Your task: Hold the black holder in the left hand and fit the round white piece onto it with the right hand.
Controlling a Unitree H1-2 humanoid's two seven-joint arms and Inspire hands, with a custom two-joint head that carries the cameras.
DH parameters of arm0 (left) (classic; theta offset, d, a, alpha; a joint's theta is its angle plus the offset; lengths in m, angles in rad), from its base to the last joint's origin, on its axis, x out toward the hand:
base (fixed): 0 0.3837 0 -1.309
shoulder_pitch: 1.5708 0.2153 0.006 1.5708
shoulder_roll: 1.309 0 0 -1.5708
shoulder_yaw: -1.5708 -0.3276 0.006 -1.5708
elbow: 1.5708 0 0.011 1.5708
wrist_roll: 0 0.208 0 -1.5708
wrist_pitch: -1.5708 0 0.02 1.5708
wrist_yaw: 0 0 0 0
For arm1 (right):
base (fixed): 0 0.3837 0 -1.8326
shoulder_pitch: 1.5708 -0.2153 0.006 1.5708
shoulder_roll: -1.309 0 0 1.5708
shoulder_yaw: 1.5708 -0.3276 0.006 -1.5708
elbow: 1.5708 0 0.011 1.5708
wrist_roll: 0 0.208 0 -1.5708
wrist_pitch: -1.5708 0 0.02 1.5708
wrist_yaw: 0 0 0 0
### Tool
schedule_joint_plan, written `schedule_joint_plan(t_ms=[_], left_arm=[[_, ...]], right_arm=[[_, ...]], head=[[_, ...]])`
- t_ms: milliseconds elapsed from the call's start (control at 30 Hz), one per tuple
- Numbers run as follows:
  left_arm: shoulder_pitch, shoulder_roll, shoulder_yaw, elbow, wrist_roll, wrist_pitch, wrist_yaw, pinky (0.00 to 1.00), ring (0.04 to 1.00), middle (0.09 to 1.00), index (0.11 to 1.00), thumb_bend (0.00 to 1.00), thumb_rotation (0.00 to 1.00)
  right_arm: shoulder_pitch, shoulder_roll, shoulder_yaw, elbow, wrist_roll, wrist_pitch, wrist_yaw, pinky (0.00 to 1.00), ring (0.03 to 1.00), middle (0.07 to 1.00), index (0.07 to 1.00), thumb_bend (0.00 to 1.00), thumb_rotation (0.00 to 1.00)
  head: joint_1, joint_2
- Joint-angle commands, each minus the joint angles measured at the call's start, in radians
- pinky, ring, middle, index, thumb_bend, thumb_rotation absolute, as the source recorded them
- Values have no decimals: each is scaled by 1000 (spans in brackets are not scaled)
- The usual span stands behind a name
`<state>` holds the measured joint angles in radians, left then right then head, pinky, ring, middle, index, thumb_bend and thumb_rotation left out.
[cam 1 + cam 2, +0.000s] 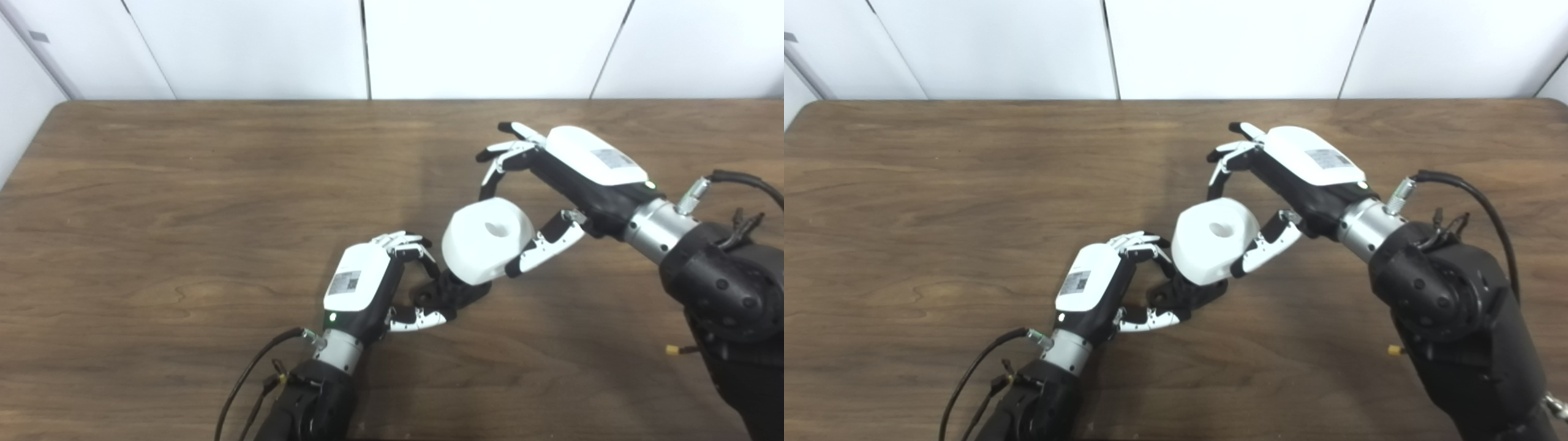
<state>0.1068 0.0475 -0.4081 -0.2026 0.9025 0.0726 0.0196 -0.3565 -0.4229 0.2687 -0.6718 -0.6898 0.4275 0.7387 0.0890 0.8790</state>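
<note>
- Table is filling most of the frame, dark wood grain, and I am seeing nothing on it but my two arms and the two parts.
- Right hand, reaching in from the right edge toward the middle of the frame, is gripping the round white piece: its thumb is pressing the lower right side and its other fingers are arching over the upper edge.
- Round white piece is sitting just right of centre, tilted so its central hole is facing up toward me; its lower left edge is touching or overlapping the black holder, though I cannot tell whether it is seated.
- I am judging this piece to be stiff, light, smooth plastic, likely slippery, so I am wanting my hold across its flat outer sides and clear of the hole.
- Left hand, coming up from the bottom centre, is closed around the black holder, fingers curling over it and thumb underneath.
- Black holder is looking small, rigid and mostly hidden; I am guessing it could twist in that pinch if I push off-axis.
</note>
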Motion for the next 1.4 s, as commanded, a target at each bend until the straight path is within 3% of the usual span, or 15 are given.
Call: schedule_joint_plan(t_ms=[0,633,1367], left_arm=[[9,8,4,15,-2,45,-43,834,842,773,489,510,45],[8,7,13,11,-3,44,-34,823,834,770,489,510,44],[9,2,13,-1,2,51,-47,824,838,771,489,510,44]], right_arm=[[-45,4,-2,-6,-6,-27,-17,819,981,830,482,525,139],[-19,26,61,17,-28,-39,3,954,995,839,483,525,140],[18,34,80,44,-67,-75,-20,915,983,833,483,525,139]], head=[[-2,4],[-24,14],[-33,17]])
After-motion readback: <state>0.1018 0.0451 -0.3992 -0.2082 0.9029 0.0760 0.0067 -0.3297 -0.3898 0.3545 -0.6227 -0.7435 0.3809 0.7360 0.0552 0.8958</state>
